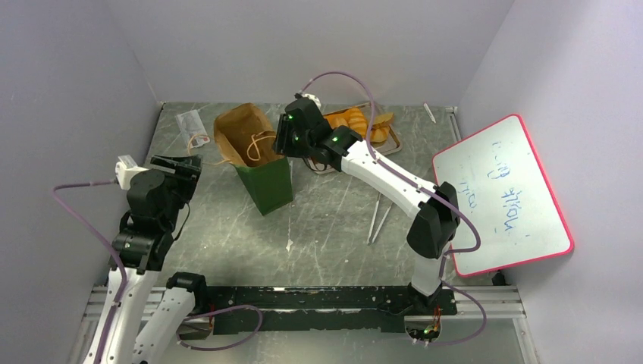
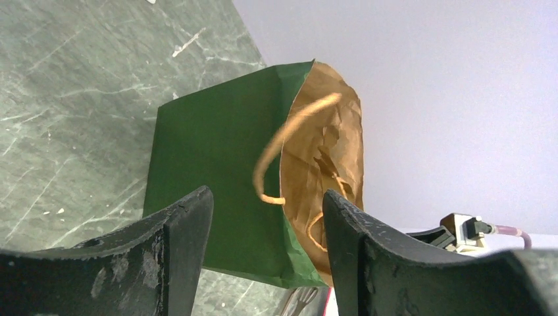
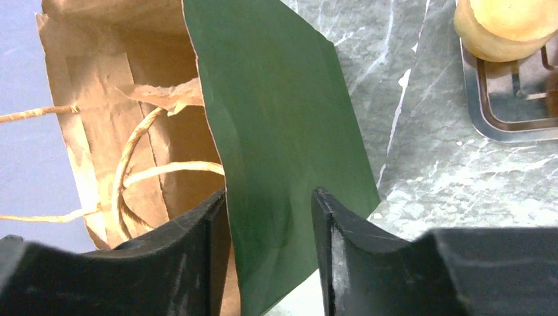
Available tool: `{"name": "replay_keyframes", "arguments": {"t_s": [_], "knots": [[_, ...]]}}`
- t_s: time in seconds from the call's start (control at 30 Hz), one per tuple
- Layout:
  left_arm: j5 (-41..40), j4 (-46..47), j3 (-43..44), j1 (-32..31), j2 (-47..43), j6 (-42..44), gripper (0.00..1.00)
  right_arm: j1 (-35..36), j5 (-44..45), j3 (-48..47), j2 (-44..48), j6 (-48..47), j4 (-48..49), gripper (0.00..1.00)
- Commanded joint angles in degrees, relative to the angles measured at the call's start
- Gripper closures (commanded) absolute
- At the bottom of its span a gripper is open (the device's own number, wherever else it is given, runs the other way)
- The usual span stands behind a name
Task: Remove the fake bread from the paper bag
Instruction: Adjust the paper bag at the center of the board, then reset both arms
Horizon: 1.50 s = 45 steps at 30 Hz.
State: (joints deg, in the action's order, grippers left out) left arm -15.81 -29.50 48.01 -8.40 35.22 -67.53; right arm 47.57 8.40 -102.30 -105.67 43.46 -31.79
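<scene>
From above, we see the paper bag (image 1: 254,152) standing upper centre on the bench (image 1: 326,224), with the fake bread (image 1: 355,120) outside it, to its right. The right end effector (image 1: 282,140) is at the bag's rim. The left end effector (image 1: 182,168) is at mid-left, apart from the bag.

In the left wrist view, its fingers (image 2: 177,250) stand apart and empty, the bag ahead.

In the right wrist view, the fingers (image 3: 197,263) stand apart, straddling the bag's green wall. Bread lies on a tray (image 3: 507,115) at upper right.

Green paper bag (image 1: 265,182) standing, mouth open, orange bread (image 1: 355,120) nearby outside
</scene>
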Motion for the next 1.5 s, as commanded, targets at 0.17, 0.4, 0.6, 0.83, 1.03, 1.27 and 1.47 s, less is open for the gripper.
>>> {"name": "replay_keyframes", "arguments": {"t_s": [0.17, 0.4, 0.6, 0.83, 1.03, 1.27, 1.47], "knots": [[-4.4, -3.13, 5.49, 0.23, -1.78, 1.07, 0.43, 1.03, 2.27, -2.68, 2.31, -3.56, 0.46, 0.01], [-7.92, -4.1, 10.65, 0.23, -1.07, 3.19, 0.41, 1.32, 2.94, -4.05, 4.05, -5.35, -0.58, 0.0], [-16.08, -1.35, 16.7, 0.23, 2.18, 8.09, 0.33, 1.98, 6.71, -5.93, 7.67, -8.73, -1.95, 0.0], [-26.15, 6.78, 26.68, 0.31, 14.97, 22.09, 0.32, -0.05, 24.36, -0.18, 16.8, -20.38, -0.03, 0.0], [-32.74, 14.24, 30.94, 4.39, 25.54, 34.47, 0.29, -18.65, 23.36, 9.98, 21.9, -21.86, 3.67, 0.0], [-22.3, 20.06, 22.38, 26.16, 31.04, 28.71, 0.24, -29.55, 24.74, 23.96, 22.26, -24.07, 11.06, 0.0], [-13.45, 43.59, 6.43, 28.44, 31.36, 49.83, 0.23, -31.57, 23.58, 33.02, 23.72, -22.01, 12.44, 0.0]]}}
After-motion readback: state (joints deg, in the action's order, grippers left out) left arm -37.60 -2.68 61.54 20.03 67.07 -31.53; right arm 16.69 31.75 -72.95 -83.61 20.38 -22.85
